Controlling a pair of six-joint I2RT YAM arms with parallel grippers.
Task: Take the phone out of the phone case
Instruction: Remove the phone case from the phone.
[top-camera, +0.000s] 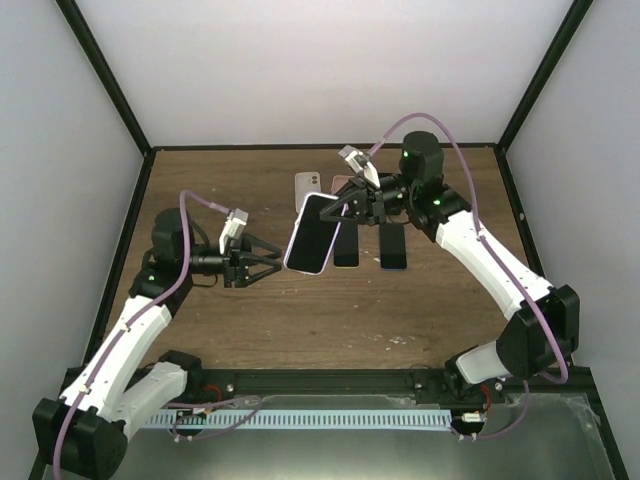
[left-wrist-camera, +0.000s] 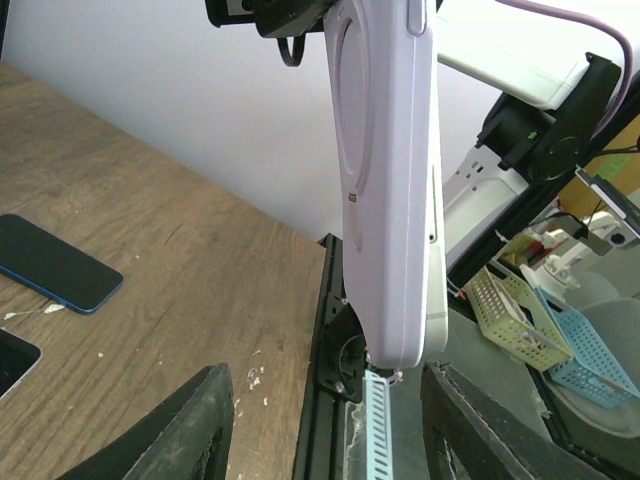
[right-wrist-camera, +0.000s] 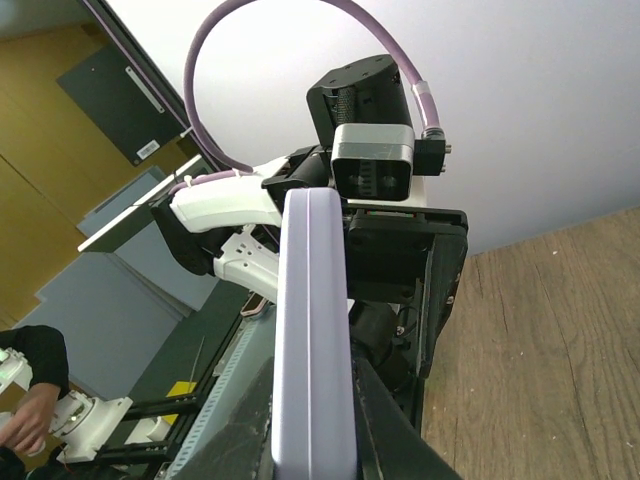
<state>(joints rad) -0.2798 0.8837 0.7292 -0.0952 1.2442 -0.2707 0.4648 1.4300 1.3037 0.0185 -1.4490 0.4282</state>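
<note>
My right gripper (top-camera: 345, 205) is shut on the top end of the phone (top-camera: 312, 235), which hangs tilted above the table, dark screen up, inside its lavender phone case (left-wrist-camera: 385, 180). In the left wrist view the case's back faces me, and a pale strip of the phone's edge (left-wrist-camera: 436, 300) shows along its right side. My left gripper (top-camera: 277, 258) is open, and the phone's lower end sits just beyond and between its fingertips (left-wrist-camera: 190, 430) without touching them. The right wrist view shows the case (right-wrist-camera: 313, 340) edge-on, clamped between both fingers (right-wrist-camera: 385, 430).
Behind the held phone, a dark phone (top-camera: 346, 243) and a blue-edged phone (top-camera: 393, 247) lie flat on the wooden table. A white case (top-camera: 306, 186) and a pink one (top-camera: 345, 182) lie further back. Plastic baskets (left-wrist-camera: 510, 315) sit off the table's near edge.
</note>
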